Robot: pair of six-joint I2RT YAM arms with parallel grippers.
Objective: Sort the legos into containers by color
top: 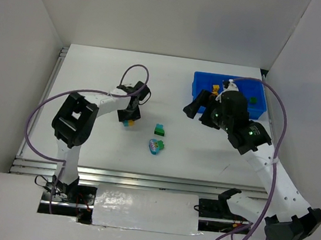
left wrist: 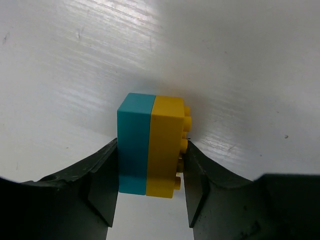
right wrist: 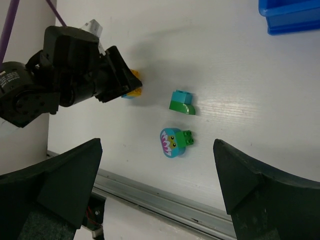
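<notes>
A cyan and yellow lego stands on the white table, left of centre. My left gripper is shut on it, one finger against the cyan side and the other against the yellow studs. A green and cyan lego and a round cyan flower-face lego with a green piece lie mid-table. The right wrist view shows the same two, the green and cyan one and the flower one. My right gripper hangs open and empty high above them. The blue containers tray at the back right holds a yellow lego and a green one.
A metal rail runs along the table's near edge. White walls close in the back and both sides. Purple cables loop over each arm. The right arm covers part of the tray.
</notes>
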